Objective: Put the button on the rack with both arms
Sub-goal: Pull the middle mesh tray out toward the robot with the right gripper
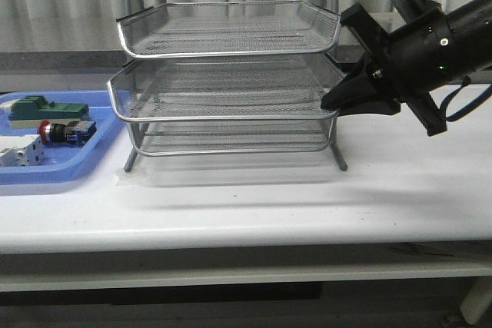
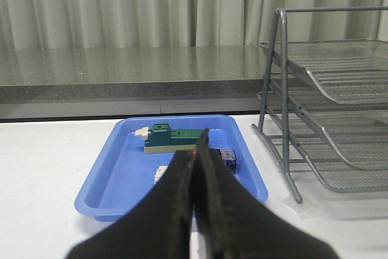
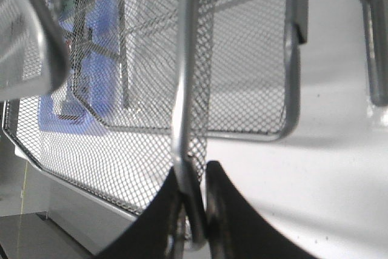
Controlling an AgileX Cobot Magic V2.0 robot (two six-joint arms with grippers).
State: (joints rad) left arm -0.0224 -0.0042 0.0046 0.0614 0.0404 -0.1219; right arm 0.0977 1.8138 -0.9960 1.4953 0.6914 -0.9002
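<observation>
— Silver mesh rack [image 1: 223, 82] was pinched at its right rim by the right gripper [image 1: 332, 103], presumably to pull its middle tray out.

— And the button [image 1: 55, 130]?

— It lay in the blue tray [image 1: 46, 170] by the counter's left edge; the left gripper [image 2: 195, 168] was closed, empty.

The button [image 1: 52, 130] lies hemmed between a green block [image 1: 42, 107] and white unit [image 1: 21, 149], open above.
</observation>
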